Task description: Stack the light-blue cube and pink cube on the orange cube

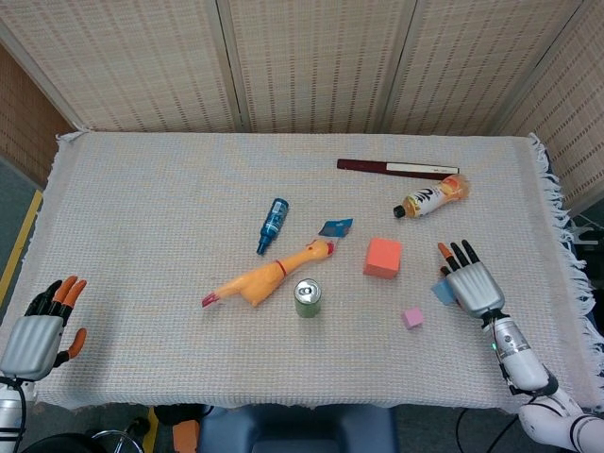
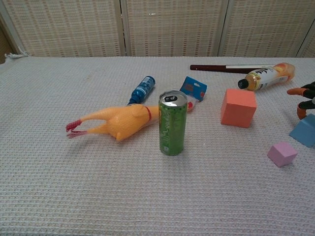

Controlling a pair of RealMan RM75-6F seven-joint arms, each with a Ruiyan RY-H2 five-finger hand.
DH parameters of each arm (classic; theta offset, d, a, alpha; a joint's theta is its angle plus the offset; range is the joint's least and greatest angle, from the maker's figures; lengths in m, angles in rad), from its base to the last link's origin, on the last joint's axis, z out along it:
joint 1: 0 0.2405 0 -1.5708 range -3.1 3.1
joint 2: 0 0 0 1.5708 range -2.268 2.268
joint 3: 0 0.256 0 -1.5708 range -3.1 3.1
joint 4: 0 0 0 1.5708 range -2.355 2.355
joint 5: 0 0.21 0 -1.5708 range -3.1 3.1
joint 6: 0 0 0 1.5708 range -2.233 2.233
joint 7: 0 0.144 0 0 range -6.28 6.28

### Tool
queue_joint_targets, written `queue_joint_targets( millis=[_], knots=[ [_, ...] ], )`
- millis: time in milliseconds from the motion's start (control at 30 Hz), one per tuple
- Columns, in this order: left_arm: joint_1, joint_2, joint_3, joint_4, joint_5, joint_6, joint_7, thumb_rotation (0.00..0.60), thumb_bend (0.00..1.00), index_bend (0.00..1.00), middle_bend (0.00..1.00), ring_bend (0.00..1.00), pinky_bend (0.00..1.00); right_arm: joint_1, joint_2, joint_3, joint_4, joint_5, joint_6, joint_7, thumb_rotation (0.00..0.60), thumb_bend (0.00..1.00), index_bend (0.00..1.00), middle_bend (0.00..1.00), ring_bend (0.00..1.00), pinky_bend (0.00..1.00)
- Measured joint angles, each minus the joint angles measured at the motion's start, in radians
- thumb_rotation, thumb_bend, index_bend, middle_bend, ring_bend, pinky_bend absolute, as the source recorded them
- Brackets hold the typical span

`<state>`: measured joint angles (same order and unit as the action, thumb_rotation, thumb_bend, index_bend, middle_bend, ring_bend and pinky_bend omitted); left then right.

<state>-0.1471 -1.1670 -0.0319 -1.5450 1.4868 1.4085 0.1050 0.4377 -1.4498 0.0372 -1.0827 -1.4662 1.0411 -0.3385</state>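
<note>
The orange cube [image 1: 382, 258] [image 2: 238, 107] stands right of the table's middle. A small pink cube [image 1: 412, 317] [image 2: 282, 154] lies in front of it to the right. The light-blue cube [image 1: 441, 292] [image 2: 303, 131] sits further right, mostly hidden in the head view under my right hand [image 1: 469, 281] [image 2: 304, 98]. That hand hovers over it with fingers spread and holds nothing. My left hand [image 1: 40, 324] rests open at the table's near left corner, far from the cubes.
A green can [image 1: 307, 297] [image 2: 172, 123] stands upright beside a rubber chicken [image 1: 267, 276] [image 2: 115, 123]. A blue bottle [image 1: 274, 225], a blue packet [image 1: 336, 227], an orange bottle [image 1: 432, 198] and a dark stick [image 1: 396, 169] lie further back.
</note>
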Motion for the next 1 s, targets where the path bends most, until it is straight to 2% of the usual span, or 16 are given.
queue_joint_targets(
  millis=[233, 533, 633, 733, 867, 1000],
  knots=[
    [0.003, 0.008, 0.005, -0.005, 0.007, 0.005, -0.014, 0.6, 0.46, 0.0, 0.0, 0.0, 0.14, -0.011, 0.036, 0.009, -0.069, 0.009, 0.029, 0.036, 0.6, 0.17, 0.62, 0.0, 0.0, 0.01],
    [0.006, 0.016, 0.017, -0.015, 0.026, 0.011, -0.022, 0.6, 0.46, 0.0, 0.0, 0.0, 0.14, -0.027, 0.119, 0.056, -0.25, 0.108, 0.038, 0.012, 0.6, 0.18, 0.64, 0.03, 0.0, 0.01],
    [0.005, 0.024, 0.033, -0.029, 0.041, -0.002, -0.021, 0.6, 0.46, 0.0, 0.0, 0.0, 0.15, -0.029, 0.166, 0.09, -0.359, 0.19, 0.039, -0.022, 0.6, 0.19, 0.65, 0.03, 0.0, 0.01],
    [0.006, 0.033, 0.04, -0.042, 0.051, -0.002, -0.024, 0.6, 0.46, 0.0, 0.0, 0.0, 0.15, -0.024, 0.211, 0.131, -0.507, 0.329, 0.043, -0.089, 0.6, 0.19, 0.66, 0.04, 0.0, 0.01],
    [0.004, 0.04, 0.052, -0.051, 0.072, -0.007, -0.028, 0.6, 0.46, 0.0, 0.0, 0.0, 0.15, 0.008, 0.252, 0.193, -0.681, 0.566, 0.063, -0.21, 0.6, 0.19, 0.67, 0.05, 0.0, 0.01],
    [0.002, 0.047, 0.064, -0.056, 0.099, -0.005, -0.042, 0.6, 0.46, 0.0, 0.0, 0.0, 0.15, 0.075, 0.262, 0.246, -0.8, 0.769, 0.112, -0.349, 0.6, 0.19, 0.68, 0.05, 0.0, 0.01]
  ],
)
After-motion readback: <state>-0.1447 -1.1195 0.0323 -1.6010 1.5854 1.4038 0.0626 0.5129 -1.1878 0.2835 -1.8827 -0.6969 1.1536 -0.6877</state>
